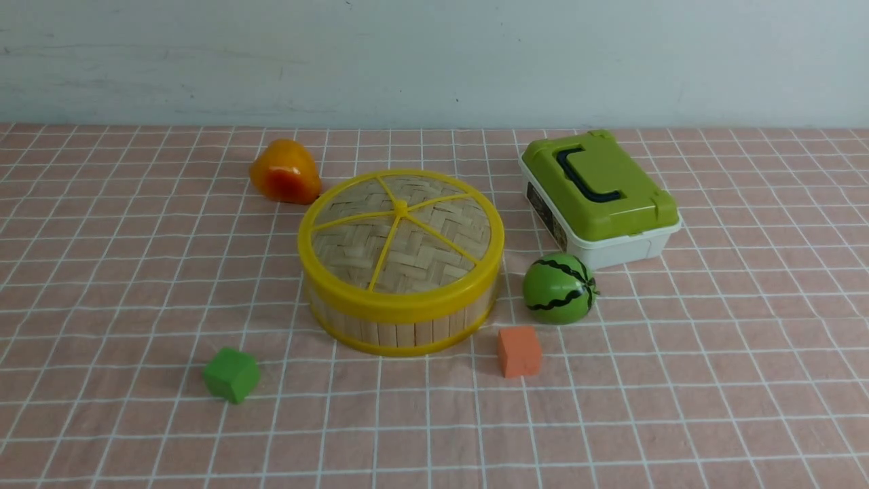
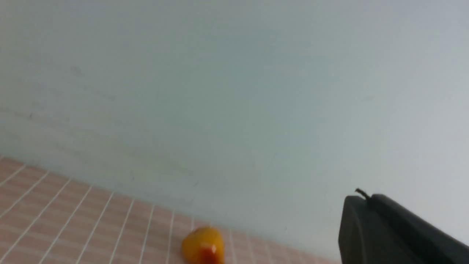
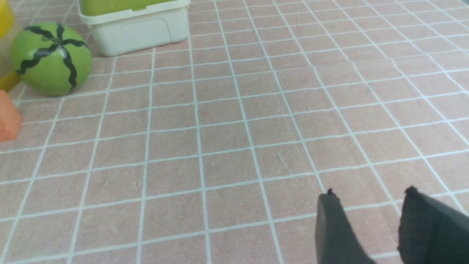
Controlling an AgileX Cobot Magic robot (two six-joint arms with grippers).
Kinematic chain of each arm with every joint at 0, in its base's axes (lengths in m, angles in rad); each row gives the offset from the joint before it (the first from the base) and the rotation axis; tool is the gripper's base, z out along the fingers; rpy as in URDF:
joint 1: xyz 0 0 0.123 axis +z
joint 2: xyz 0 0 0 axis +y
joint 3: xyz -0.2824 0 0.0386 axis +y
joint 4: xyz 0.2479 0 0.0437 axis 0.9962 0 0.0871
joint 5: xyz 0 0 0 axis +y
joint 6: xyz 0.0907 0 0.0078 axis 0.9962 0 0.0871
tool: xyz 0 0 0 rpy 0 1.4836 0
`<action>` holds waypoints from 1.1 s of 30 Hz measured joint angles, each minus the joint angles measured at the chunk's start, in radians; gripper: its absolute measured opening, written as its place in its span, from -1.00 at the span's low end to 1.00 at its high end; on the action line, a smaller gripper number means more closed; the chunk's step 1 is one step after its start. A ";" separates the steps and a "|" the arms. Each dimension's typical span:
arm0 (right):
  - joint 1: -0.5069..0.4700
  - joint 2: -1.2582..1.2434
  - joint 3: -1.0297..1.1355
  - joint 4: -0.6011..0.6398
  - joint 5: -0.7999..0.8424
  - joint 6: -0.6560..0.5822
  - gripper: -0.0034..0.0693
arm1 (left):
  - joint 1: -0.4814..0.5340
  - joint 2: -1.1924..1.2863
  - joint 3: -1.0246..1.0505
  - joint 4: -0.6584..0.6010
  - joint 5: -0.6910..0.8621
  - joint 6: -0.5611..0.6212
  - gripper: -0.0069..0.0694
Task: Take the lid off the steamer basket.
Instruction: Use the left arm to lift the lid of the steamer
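1. Bamboo weave and yellow plastic: the lid (image 1: 400,234) lies flat on the steamer basket (image 1: 400,331), its thick rim covering the basket's top edge all round. The pair stands near the middle of the checked surface (image 1: 679,407).
2. Nothing of the task looks done yet. The lid is on and untouched, and neither arm shows in the front view.
3. The left pincer (image 2: 366,200) is closed on nothing. Its wrist camera looks mostly at the pale wall, with only the orange-yellow toy fruit (image 2: 203,246) low in the picture, so I judge it well apart from the lid.
4. The right pincer (image 3: 370,194) has its fingers parted and empty, over bare cloth. The toy watermelon (image 3: 51,58) and the white box (image 3: 139,29) lie some way ahead of it.
5. What is left is the whole job: reach the rim, grip it, lift the lid clear and set it down. The orange block (image 1: 519,351) and green block (image 1: 231,374) sit near the basket, so the set-down spot needs choosing with care.
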 joint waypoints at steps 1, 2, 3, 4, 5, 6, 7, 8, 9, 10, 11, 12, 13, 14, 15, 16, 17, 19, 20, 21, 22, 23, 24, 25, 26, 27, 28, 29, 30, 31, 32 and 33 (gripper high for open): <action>0.000 0.000 0.000 0.000 0.000 0.000 -0.24 | 0.000 0.070 -0.024 0.002 0.043 0.009 -0.85; 0.000 0.000 0.000 0.000 0.000 0.000 -0.24 | 0.000 0.141 -0.052 0.004 0.084 0.016 -0.85; 0.000 0.000 0.000 0.000 0.000 0.000 -0.24 | 0.000 0.153 -0.056 0.004 0.103 0.019 -0.85; 0.000 0.000 0.000 0.000 0.000 0.000 -0.24 | 0.000 0.235 -0.094 -0.001 0.171 0.023 -0.85; 0.000 0.000 0.000 0.000 0.000 0.000 -0.24 | 0.000 0.279 -0.107 -0.008 0.201 0.026 -0.85; 0.000 0.000 0.000 0.000 0.000 0.000 -0.24 | 0.000 0.331 -0.129 -0.022 0.250 0.029 -0.85; 0.000 0.000 0.000 0.000 0.000 0.000 -0.24 | 0.000 0.392 -0.156 -0.055 0.312 0.041 -0.85; 0.000 0.000 0.000 0.000 0.000 0.000 -0.24 | 0.000 0.410 -0.160 -0.061 0.320 0.044 -0.85; 0.000 0.000 0.000 0.000 0.000 0.000 -0.24 | 0.000 0.464 -0.184 -0.105 0.369 0.070 -0.85; 0.000 0.000 0.000 0.000 0.000 0.000 -0.24 | 0.000 0.506 -0.200 -0.152 0.402 0.100 -0.85; 0.000 0.000 0.000 0.000 0.000 0.000 -0.24 | 0.000 0.539 -0.210 -0.194 0.420 0.122 -0.85; 0.000 0.000 0.000 0.000 0.000 0.000 -0.24 | 0.000 0.580 -0.229 -0.261 0.456 0.174 -0.85; 0.000 0.000 0.000 0.000 0.000 0.000 -0.24 | 0.000 0.639 -0.250 -0.332 0.497 0.236 -0.85; 0.000 0.000 0.000 0.000 0.000 0.000 -0.24 | 0.000 0.647 -0.257 -0.356 0.503 0.258 -0.85; 0.000 0.000 0.000 0.000 0.000 0.000 -0.24 | 0.000 0.680 -0.272 -0.407 0.527 0.303 -0.85; 0.000 0.000 0.000 0.000 0.000 0.000 -0.24 | 0.000 0.735 -0.295 -0.483 0.568 0.380 -0.85; 0.000 0.000 0.000 0.000 0.000 0.000 -0.24 | 0.000 0.780 -0.324 -0.570 0.605 0.445 -0.85; 0.000 0.000 0.000 0.000 0.000 0.000 -0.24 | 0.000 0.841 -0.362 -0.666 0.665 0.537 -0.85; 0.000 0.000 0.000 0.000 0.000 0.000 -0.24 | 0.000 0.847 -0.372 -0.687 0.672 0.546 -0.85; 0.000 0.000 0.000 0.000 0.000 0.000 -0.24 | -0.004 0.896 -0.411 -0.752 0.720 0.605 -0.85; 0.000 0.000 0.000 0.000 0.000 0.000 -0.24 | -0.013 0.925 -0.448 -0.786 0.753 0.639 -0.85; 0.000 0.000 0.000 0.000 0.000 0.000 -0.24 | -0.030 0.962 -0.491 -0.795 0.779 0.657 -0.85; 0.000 0.000 0.000 0.000 0.000 0.000 -0.24 | -0.046 0.977 -0.522 -0.793 0.792 0.661 -0.85; 0.000 0.000 0.000 0.000 0.000 0.000 -0.24 | -0.071 1.008 -0.563 -0.780 0.806 0.662 -0.85; 0.000 0.000 0.000 0.000 0.000 0.000 -0.24 | -0.077 1.013 -0.572 -0.776 0.806 0.662 -0.85; 0.000 0.000 0.000 0.000 0.000 0.000 -0.24 | -0.121 1.051 -0.637 -0.728 0.817 0.649 -0.85; 0.000 0.000 0.000 0.000 0.000 0.000 -0.24 | -0.163 1.085 -0.696 -0.672 0.822 0.627 -0.85; 0.000 0.000 0.000 0.000 0.000 0.000 -0.24 | -0.191 1.109 -0.738 -0.627 0.826 0.607 -0.85; 0.000 0.000 0.000 0.000 0.000 0.000 -0.24 | -0.224 1.143 -0.793 -0.563 0.830 0.576 -0.85; 0.000 0.000 0.000 0.000 0.000 0.000 -0.24 | -0.250 1.164 -0.837 -0.508 0.831 0.547 -0.85; 0.000 0.000 0.000 0.000 0.000 0.000 -0.24 | -0.280 1.200 -0.883 -0.451 0.833 0.514 -0.85; 0.000 0.000 0.000 0.000 0.000 0.000 -0.24 | -0.307 1.239 -0.951 -0.366 0.836 0.468 -0.85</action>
